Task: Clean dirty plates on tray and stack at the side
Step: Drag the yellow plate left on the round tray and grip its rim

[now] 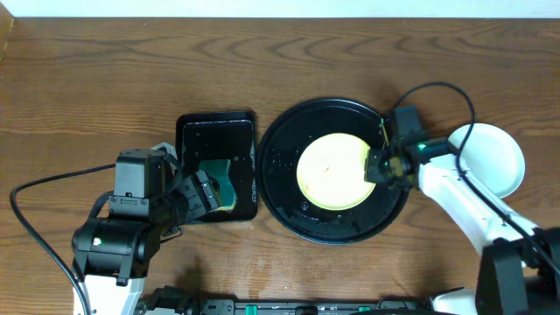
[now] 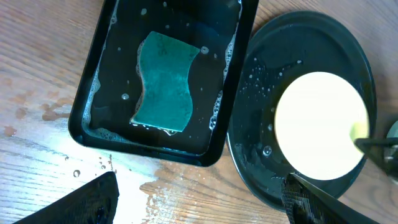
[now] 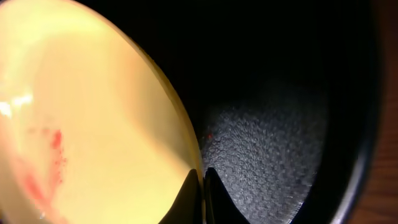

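A pale yellow plate [image 1: 332,171] lies in the round black tray [image 1: 289,206], which is wet with droplets. My right gripper [image 1: 378,166] is shut on the plate's right rim; in the right wrist view its fingertips [image 3: 202,183] pinch the edge of the plate [image 3: 93,112], which carries red smears. The tray floor [image 3: 280,93] lies beside it. A pale mint plate [image 1: 494,157] sits on the table right of the tray; I cannot tell if another lies under it. My left gripper [image 1: 203,194] is open and empty over the rectangular tray.
A smaller rectangular black tray [image 1: 188,131] with soapy water holds a green sponge [image 2: 163,81] left of the round tray [image 2: 255,168]. The wood in front of it is wet. The yellow plate also shows in the left wrist view [image 2: 317,124].
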Controlling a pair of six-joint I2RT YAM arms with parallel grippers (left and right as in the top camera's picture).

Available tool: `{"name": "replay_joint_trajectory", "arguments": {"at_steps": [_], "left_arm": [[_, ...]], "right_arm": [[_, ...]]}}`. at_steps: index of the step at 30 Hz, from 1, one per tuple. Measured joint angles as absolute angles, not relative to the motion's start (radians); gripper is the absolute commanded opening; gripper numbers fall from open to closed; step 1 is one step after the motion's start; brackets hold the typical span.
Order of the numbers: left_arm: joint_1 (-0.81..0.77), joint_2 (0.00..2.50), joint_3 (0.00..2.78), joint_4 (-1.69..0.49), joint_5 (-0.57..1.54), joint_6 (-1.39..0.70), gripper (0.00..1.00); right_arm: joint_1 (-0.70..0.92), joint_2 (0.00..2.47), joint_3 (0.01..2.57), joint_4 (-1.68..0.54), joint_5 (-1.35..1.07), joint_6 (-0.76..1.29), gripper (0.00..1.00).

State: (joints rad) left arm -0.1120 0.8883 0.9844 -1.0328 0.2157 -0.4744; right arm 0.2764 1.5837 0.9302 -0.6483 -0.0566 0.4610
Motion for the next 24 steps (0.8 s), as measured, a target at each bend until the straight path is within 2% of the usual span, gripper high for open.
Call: {"name": "replay_joint_trajectory", "arguments": {"at_steps": [2,3,5,7,12,19,21,24], "left_arm": [[-0.112,0.888,0.984,-1.033,0.216,-0.474,0.84],[-0.112,0.888,0.984,-1.032,0.216,-0.474,0.84],[-0.112,0.888,0.984,-1.032,0.216,-0.474,0.85],[-0.112,0.888,0.984,-1.032,0.216,-0.474,0.84],[-0.112,0.888,0.984,-1.032,0.216,-0.474,0.84],[-0.112,0.888,0.984,-1.02,0.211,-0.474,0.84],[-0.112,0.894,0.983,-1.0,0.204,-0.474,0.76],[-0.112,0.927,0.952,-0.975,0.181,-0.472,0.71]], "right_arm": [[0.275,1.605,0.902,-0.62,-0.056,0.494,0.01],[0.276,1.61,0.895,-0.615,-0.056,0.502,0.05],[0.276,1.617,0.879,-0.604,-0.056,0.505,0.25],[0.276,1.617,0.877,-0.597,-0.061,0.467,0.32],[0.276,1.617,0.893,-0.634,-0.111,0.303,0.32],[0.276,1.617,0.914,-0.646,-0.124,0.225,0.3],[0.276,1.617,0.915,-0.646,-0.127,0.219,0.29],[0.276,1.617,0.915,-0.646,-0.129,0.215,0.29]]}}
